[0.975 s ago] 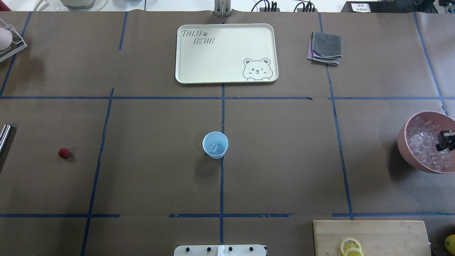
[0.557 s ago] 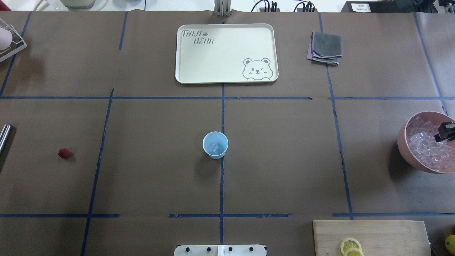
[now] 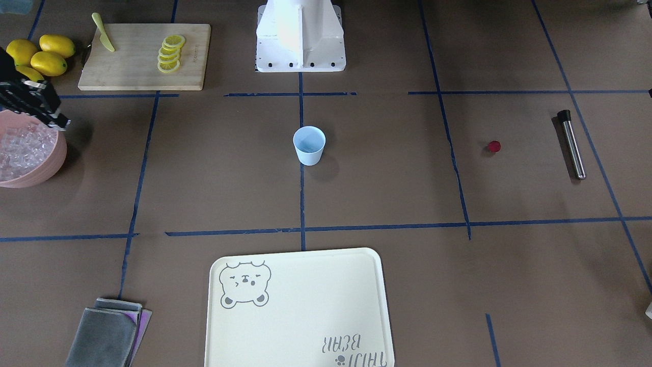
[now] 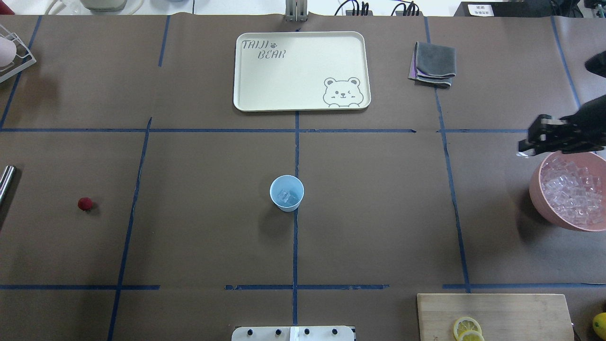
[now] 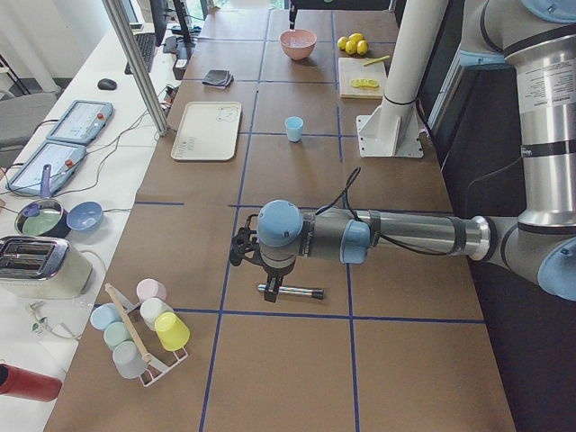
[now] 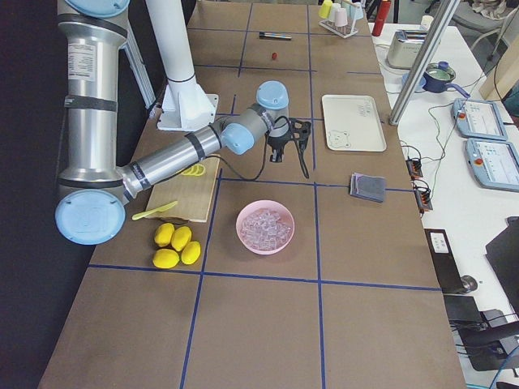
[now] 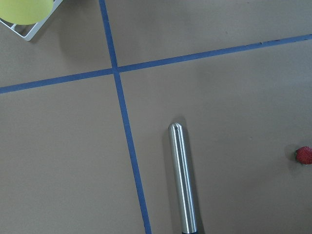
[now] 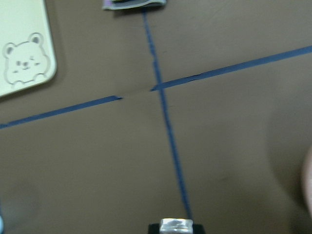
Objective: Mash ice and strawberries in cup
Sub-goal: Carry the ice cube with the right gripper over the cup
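Holding an ice cube (image 8: 176, 225) clamped in my right fingers (image 4: 528, 145) near the pink bowl (image 4: 535, 189), destined for the cup (image 3: 308, 153) (some already inside); left fingers (image 5: 243, 254): open and empty.

Right wrist view is noted as blurred; the right end effector (image 8: 176, 228) is cut off at its bottom edge, an ice cube (image 8: 176, 224) clamped between its fingertips. The pink bowl (image 4: 536, 199) and steel rod (image 4: 5, 182) are cropped overhead.

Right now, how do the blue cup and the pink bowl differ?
The cup is small, pale blue and tapered; the pink bowl is far larger and rounded. The cup holds a few ice cubes; the bowl is heaped with them. The cup stands mid-table, the bowl at the robot's far right. Both stand upright, open-topped.
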